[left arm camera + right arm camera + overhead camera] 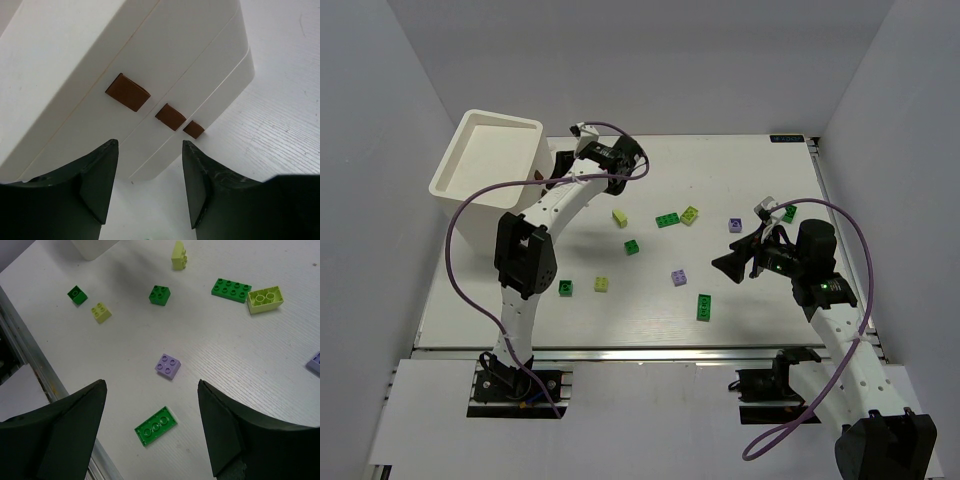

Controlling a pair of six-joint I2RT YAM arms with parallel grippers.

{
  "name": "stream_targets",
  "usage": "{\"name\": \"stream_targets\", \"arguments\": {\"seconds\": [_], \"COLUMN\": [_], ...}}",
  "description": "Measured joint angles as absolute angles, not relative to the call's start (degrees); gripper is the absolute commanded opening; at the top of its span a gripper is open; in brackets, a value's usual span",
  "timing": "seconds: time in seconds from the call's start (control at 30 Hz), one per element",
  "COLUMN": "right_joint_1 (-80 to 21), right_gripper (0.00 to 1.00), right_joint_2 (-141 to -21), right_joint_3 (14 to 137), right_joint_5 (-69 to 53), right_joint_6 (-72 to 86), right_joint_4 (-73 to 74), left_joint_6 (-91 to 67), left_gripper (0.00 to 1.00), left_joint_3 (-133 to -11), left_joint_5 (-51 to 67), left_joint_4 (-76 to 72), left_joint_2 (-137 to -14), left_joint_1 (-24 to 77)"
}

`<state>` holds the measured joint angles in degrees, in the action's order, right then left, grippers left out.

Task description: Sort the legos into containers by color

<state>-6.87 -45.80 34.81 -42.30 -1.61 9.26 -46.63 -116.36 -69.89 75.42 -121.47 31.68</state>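
The containers are three shallow drawers with brown knobs (127, 92) in a tall cream-white box (490, 165) at the back left; all three sit flush in its front. My left gripper (552, 176) (149, 143) is open just in front of the knobs, holding nothing. Several legos lie loose mid-table: a lavender brick (168, 365) (679, 277), an upside-down green plate (155, 426) (704, 307), a dark green brick (159, 294) and a yellow-green one (101, 312). My right gripper (730, 262) (151, 385) hovers open above the lavender brick and the green plate.
More bricks lie farther back: a green 2x4 (230, 288) beside an upturned yellow-green brick (265, 299), a second lavender brick (735, 225), and a green one (789, 213) by my right wrist. The table's metal front rail (30, 365) runs along the near edge.
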Motion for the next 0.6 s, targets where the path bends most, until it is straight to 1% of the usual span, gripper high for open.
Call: {"name": "stream_targets", "arguments": {"seconds": [0.6], "right_joint_1": [-6.9], "right_gripper": [0.79], "right_joint_2": [-45.8], "right_joint_3": [34.8], "right_joint_5": [-42.1], "right_joint_6": [-1.4], "right_joint_4": [9.3], "left_joint_6": [-47.0], "left_gripper": [0.62], "left_joint_3": [-116.4], "left_joint_5": [-71.5], "left_joint_4": [73.5], "left_joint_2": [-122.0], "left_joint_1": [27.5]}}
